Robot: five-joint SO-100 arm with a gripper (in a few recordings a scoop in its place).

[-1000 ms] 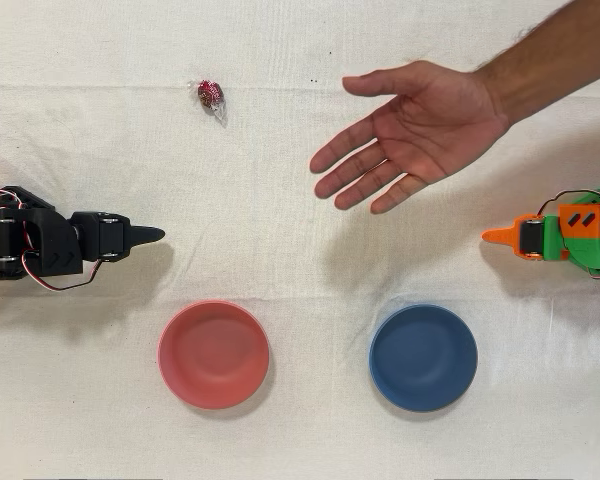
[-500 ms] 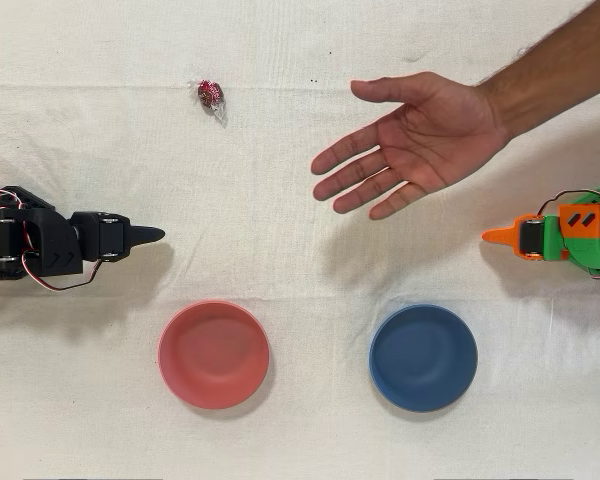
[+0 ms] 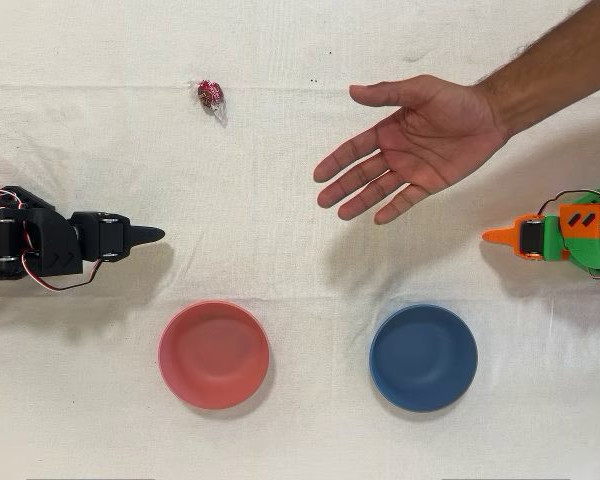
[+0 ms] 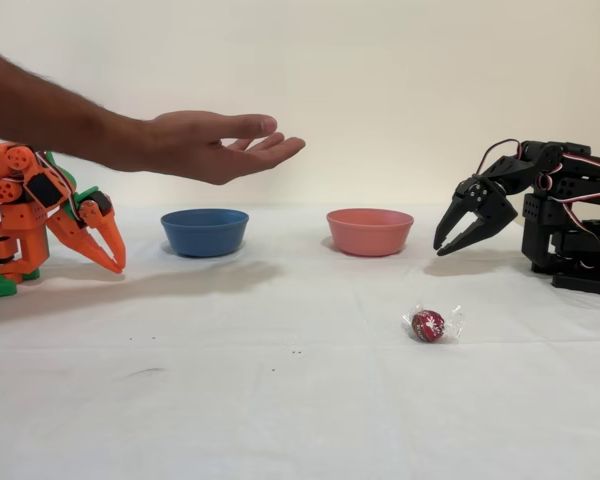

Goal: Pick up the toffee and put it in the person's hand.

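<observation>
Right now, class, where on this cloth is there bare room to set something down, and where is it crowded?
Bare: the middle, bordered by the toffee, hand, pink bowl and blue bowl; also the strip between the bowls. Crowded: by the black gripper and the idle orange arm.

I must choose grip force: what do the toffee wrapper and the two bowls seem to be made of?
The toffee wrapper looks like thin clear plastic film: shiny, crinkled, red showing through. The pink bowl and blue bowl look like matte plastic, possibly silicone: smooth, with no glare.
</observation>
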